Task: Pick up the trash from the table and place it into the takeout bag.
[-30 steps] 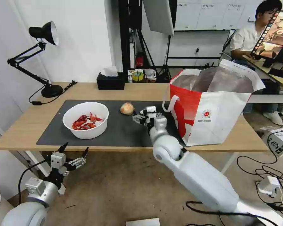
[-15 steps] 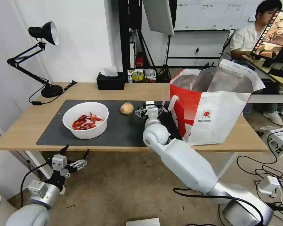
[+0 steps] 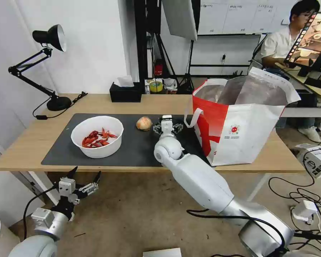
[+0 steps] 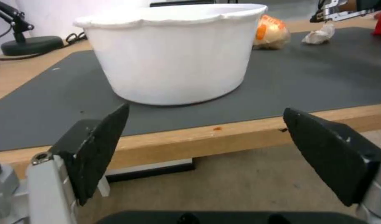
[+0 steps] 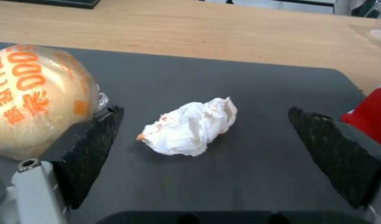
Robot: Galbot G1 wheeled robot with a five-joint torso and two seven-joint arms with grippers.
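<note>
On the dark mat (image 3: 139, 150) of the table (image 3: 96, 101) stands a white bowl (image 3: 97, 136) (image 4: 169, 53) of red shells. To its right lies the round orange-beige lump (image 3: 144, 123) (image 5: 33, 99). My right gripper (image 3: 166, 125) (image 5: 205, 112) is open and low over the mat between the lump and the takeout bag (image 3: 246, 125). The crumpled white tissue (image 5: 190, 128) (image 4: 319, 35) lies on the mat between its fingers, untouched. My left gripper (image 3: 85, 174) (image 4: 206, 110) hangs open just in front of the table's front edge, facing the bowl.
A black tissue box (image 3: 125, 93) and a desk lamp (image 3: 48, 39) stand along the table's far side. The bag's red corner (image 5: 370, 105) is close beside my right gripper. Cables and boxes (image 3: 310, 200) lie on the floor at the right.
My right arm has swung left and reached farther over the mat, turning the gripper to straddle the tissue. The left gripper has sunk slightly.
</note>
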